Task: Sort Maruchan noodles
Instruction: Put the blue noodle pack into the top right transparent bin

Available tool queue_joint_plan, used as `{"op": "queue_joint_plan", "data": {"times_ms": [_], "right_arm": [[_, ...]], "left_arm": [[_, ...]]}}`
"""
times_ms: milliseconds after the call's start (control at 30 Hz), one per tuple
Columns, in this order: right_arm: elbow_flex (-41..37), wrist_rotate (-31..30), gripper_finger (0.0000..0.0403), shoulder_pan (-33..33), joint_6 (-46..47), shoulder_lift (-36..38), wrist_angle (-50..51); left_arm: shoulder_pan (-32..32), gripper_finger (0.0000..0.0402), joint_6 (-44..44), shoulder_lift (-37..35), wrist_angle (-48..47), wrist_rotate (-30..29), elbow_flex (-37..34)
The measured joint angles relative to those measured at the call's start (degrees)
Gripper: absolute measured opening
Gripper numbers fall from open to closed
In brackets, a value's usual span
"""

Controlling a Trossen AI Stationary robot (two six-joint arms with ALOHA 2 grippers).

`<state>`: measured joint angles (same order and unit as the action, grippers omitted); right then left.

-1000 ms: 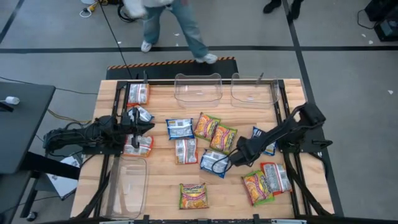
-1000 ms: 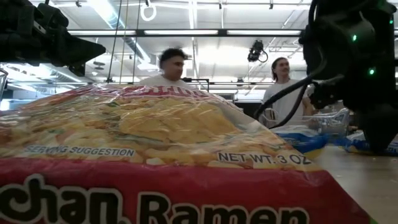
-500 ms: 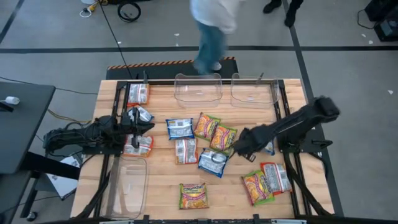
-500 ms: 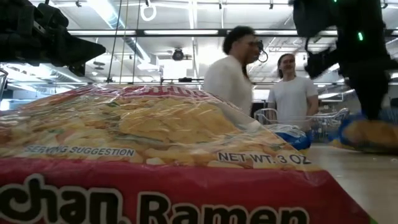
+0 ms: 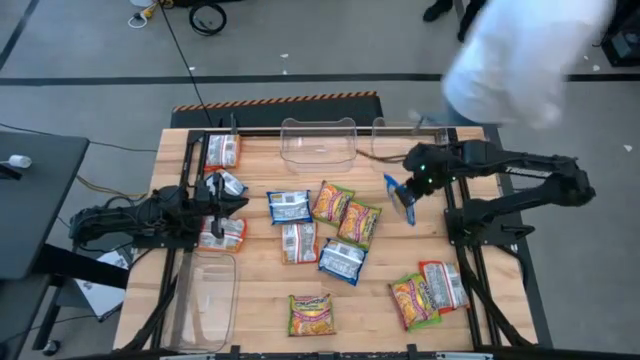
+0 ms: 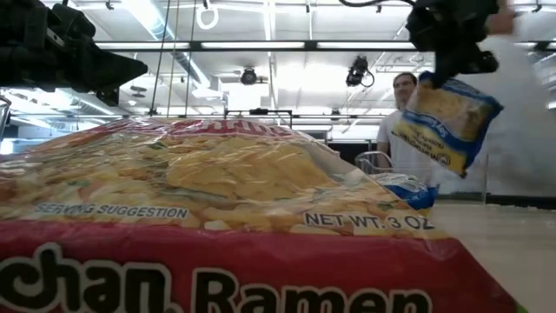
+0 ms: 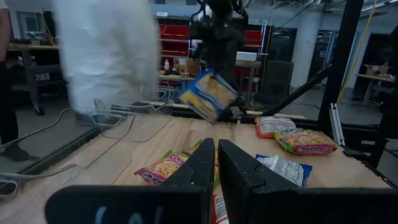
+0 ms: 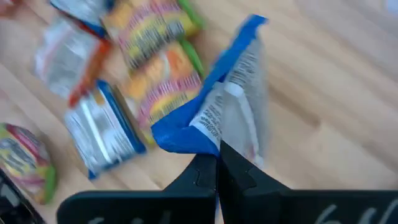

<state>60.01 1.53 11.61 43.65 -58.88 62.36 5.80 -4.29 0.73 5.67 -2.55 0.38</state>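
Workshop room around a wooden table

A grey floor (image 5: 90, 70) with dark lines surrounds the wooden table (image 5: 260, 300); a hazard-striped strip (image 5: 275, 100) lies at its far edge and a dark side table (image 5: 30, 200) stands to its left. Long ceiling lights (image 6: 261, 45) glow overhead. Red shelving (image 7: 180, 43) lines the back wall. A blurred person in white (image 5: 530, 60) passes the table, and another person (image 6: 401, 87) stands farther back.

The right gripper (image 5: 408, 193) has clamped and lifted a blue packet (image 5: 401, 198) toward the tubs (image 5: 408, 152).

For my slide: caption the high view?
Right gripper lifts a blue noodle packet above the table near the clear tubs.
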Motion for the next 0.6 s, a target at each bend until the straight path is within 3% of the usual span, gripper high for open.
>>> {"op": "queue_joint_plan", "data": {"times_ms": [133,267,600], "right_arm": [[0.00,-2.24,0.0003,0.08,-6.37,-0.94,-8.33],[0.00,-9.43,0.0003,-2.58,-15.44,-4.00,-15.36],[0.00,-27.20,0.0002,-17.01,-32.90,-15.66,-22.73]], "left_arm": [[0.01,0.0027,0.00,0.00,0.02,0.01,0.00],[0.00,0.0027,0.00,0.00,0.04,0.02,0.00],[0.02,0.0027,0.00,0.00,0.07,0.02,0.00]]}}
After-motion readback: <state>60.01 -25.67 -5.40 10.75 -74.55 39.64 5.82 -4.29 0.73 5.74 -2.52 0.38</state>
